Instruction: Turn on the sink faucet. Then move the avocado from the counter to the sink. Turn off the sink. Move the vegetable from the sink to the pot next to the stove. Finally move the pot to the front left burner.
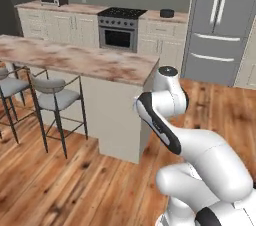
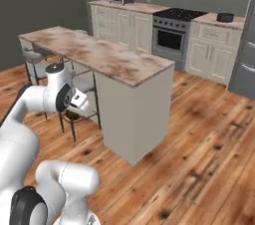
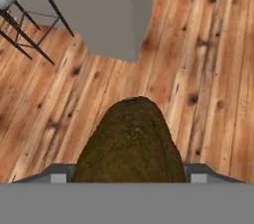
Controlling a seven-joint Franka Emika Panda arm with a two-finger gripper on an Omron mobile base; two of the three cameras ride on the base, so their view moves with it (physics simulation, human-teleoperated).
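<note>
Avocado [image 3: 131, 143] fills the lower middle of the hand view, a dark brownish-olive mottled lump sitting between the two small finger tips at the bottom edge, with wooden floor [image 3: 208, 69] spread out beyond it. The claw is spread wide and clamped on that fruit, one tip at each side of it. In the right base view the gripper [image 2: 75, 114] hangs at the left of the frame, pointing downward beside a bar stool [image 2: 82, 87], with a dark rounded shape just visible at its tips.

Arm pose: in the left base view the white arm [image 1: 200, 160] rises from the lower right, bulges through a big rounded elbow, then folds back toward the centre, where a dark-banded link and a round joint cap sit just in front of the island's end panel. In the right base view it climbs from the lower left, bends at a joint at mid-left, and the wrist turns down toward the floor.

An island counter [image 1: 75, 60] with a pinkish-brown marbled top crosses the left half of the left base view, two grey stools [image 1: 55, 97] tucked under its near side. Far behind, at the upper middle, stands the stove [image 1: 120, 25] with its black top and steel front. To its right on the back counter sits the small dark pot [image 1: 167, 13]; in the right base view the pot [image 2: 225, 17] sits at the upper right.
</note>
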